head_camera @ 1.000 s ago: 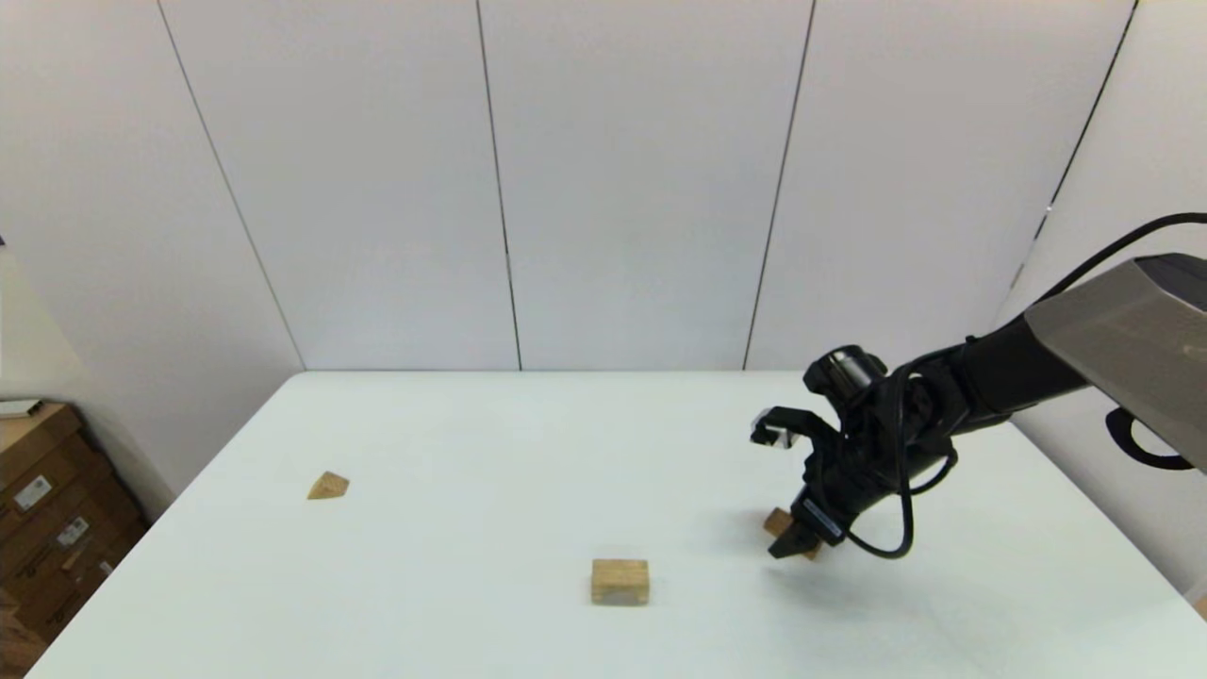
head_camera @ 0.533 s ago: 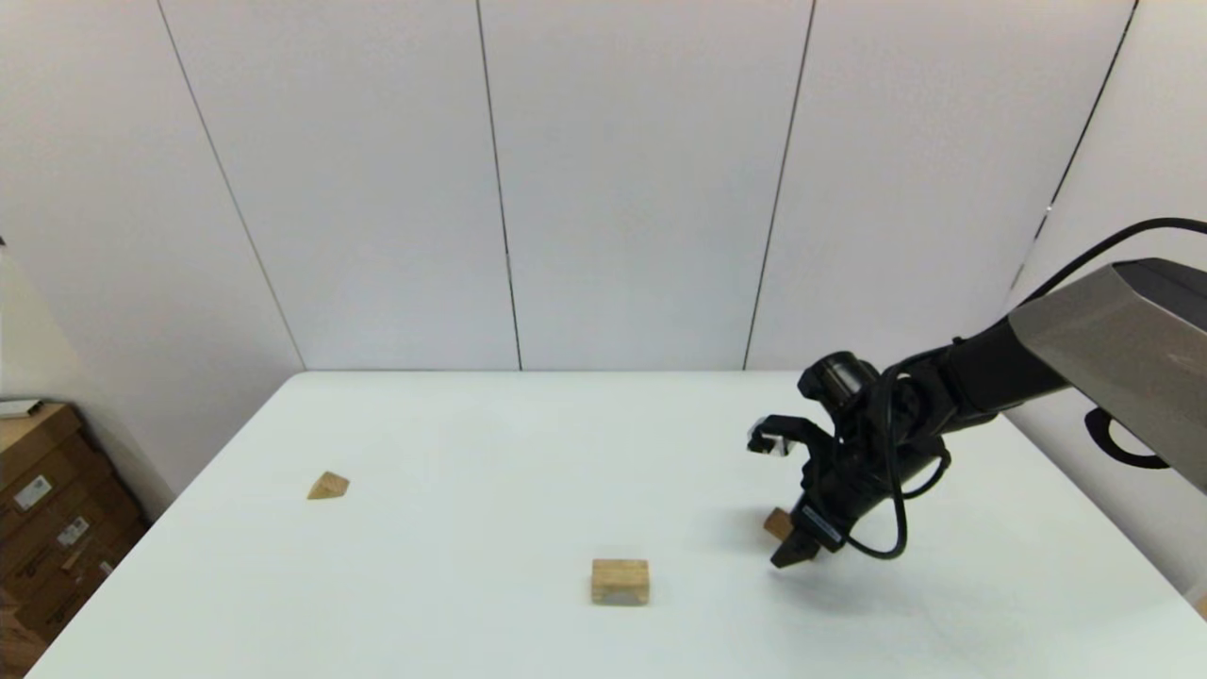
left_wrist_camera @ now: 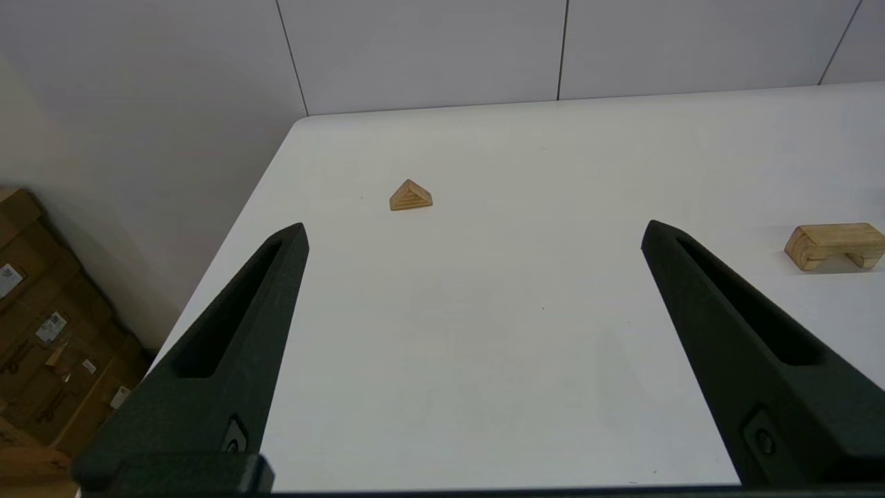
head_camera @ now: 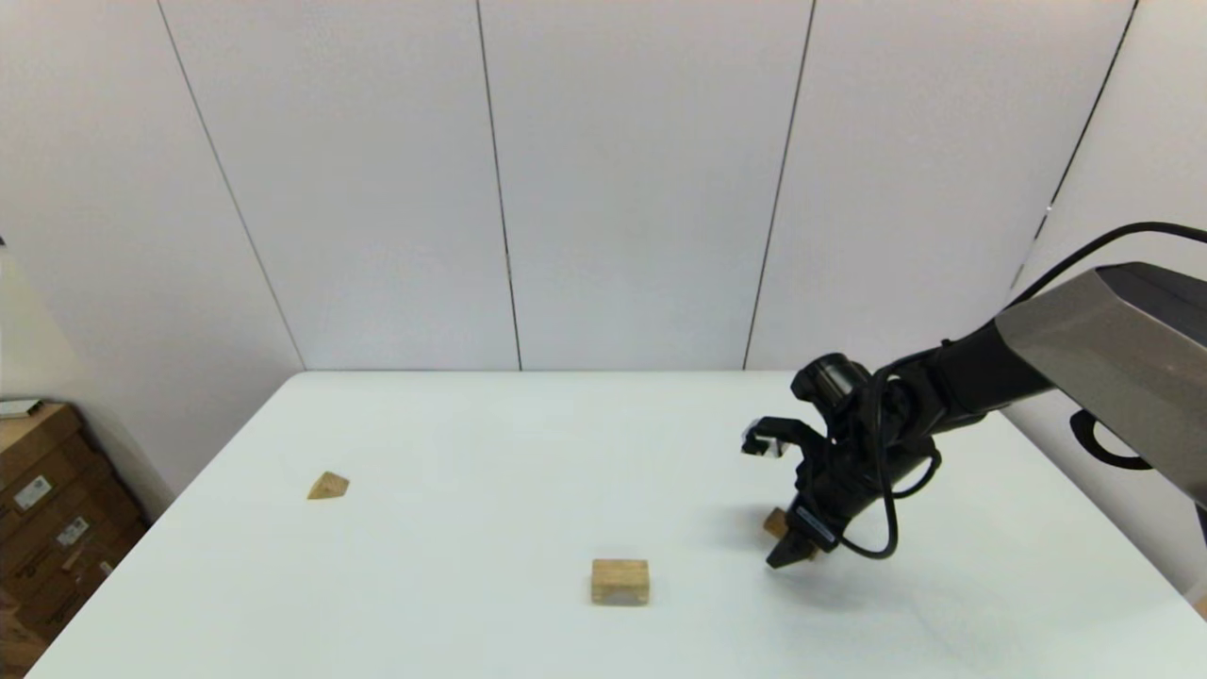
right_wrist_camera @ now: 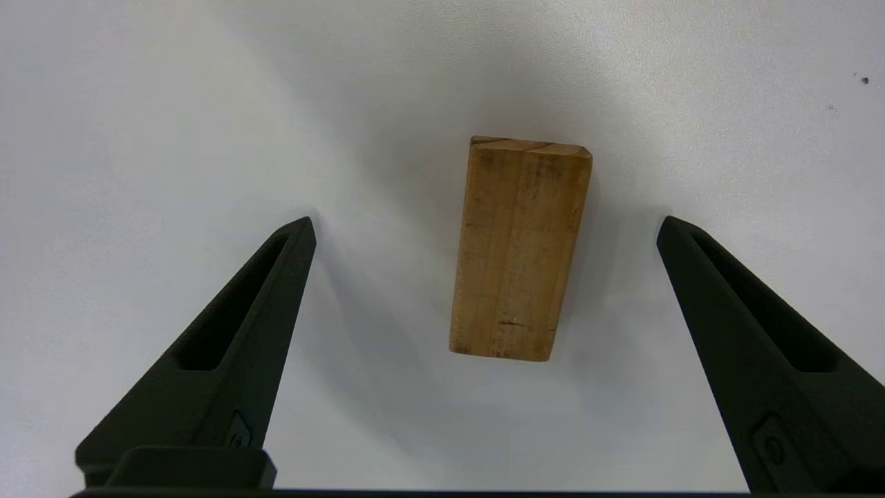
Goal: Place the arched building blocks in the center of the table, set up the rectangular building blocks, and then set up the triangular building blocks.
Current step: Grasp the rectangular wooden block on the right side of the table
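The rectangular building block point(right_wrist_camera: 520, 249) is judged light, rigid and hard, with smooth sanded faces that could slip a little under hard pads; it is unlikely to be damaged by a firm grip. It is best taken across its two long side faces, near the middle of its length, so that it does not pivot when lifted. It is seen as a plain light-wood oblong slab, lying flat on the white bench point(head_camera: 471, 443), with faint grain lines and a small dark mark near one end.

In the head view it lies at the lower right of the frame, mostly hidden behind the right tool point(head_camera: 790, 552), which is poised just above it. In the right wrist view the fingers point(right_wrist_camera: 263, 290) are spread wide, with the slab between them and clear gaps on both sides; nothing is held.

The arched building block point(head_camera: 620, 581) rests at the lower centre of the head view, its cutout facing down. The triangular building block point(head_camera: 327, 486) lies well apart at the left. The left tool point(left_wrist_camera: 473, 235) is held above the bench, wide open and empty.
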{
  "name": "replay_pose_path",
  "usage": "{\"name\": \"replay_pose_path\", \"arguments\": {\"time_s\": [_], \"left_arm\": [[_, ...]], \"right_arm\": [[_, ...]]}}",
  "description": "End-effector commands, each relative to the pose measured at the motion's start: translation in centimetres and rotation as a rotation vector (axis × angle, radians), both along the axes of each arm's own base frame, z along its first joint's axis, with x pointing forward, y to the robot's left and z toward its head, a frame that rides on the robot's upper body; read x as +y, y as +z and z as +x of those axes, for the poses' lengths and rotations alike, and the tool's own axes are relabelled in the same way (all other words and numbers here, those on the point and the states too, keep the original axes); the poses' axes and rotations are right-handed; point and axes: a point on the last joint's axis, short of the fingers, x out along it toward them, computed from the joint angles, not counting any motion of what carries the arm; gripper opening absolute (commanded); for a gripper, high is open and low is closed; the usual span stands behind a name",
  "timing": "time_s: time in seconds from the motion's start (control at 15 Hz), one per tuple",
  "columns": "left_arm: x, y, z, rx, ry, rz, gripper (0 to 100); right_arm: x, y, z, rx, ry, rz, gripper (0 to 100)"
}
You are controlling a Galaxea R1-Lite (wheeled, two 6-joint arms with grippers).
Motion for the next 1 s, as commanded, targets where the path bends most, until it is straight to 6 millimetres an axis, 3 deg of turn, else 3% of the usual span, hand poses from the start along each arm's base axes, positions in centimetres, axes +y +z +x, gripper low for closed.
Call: {"name": "replay_pose_path", "arguments": {"time_s": [0.07,0.2,0.27,1.0], "left_arm": [[0.00,0.00,0.01,0.001,0.000,0.000,100],[0.00,0.00,0.01,0.001,0.000,0.000,100],[0.00,0.00,0.01,0.001,0.000,0.000,100],[0.00,0.00,0.01,0.001,0.000,0.000,100]], "right_arm": [[-0.02,-0.14,0.02,-0.011,0.004,-0.049,100],[-0.01,0.07,0.03,-0.017,0.005,-0.048,100],[0.01,0.04,0.13,-0.018,0.002,-0.047,0],[0.34,0.50,-0.02,-0.028,0.008,-0.044,0]]}}
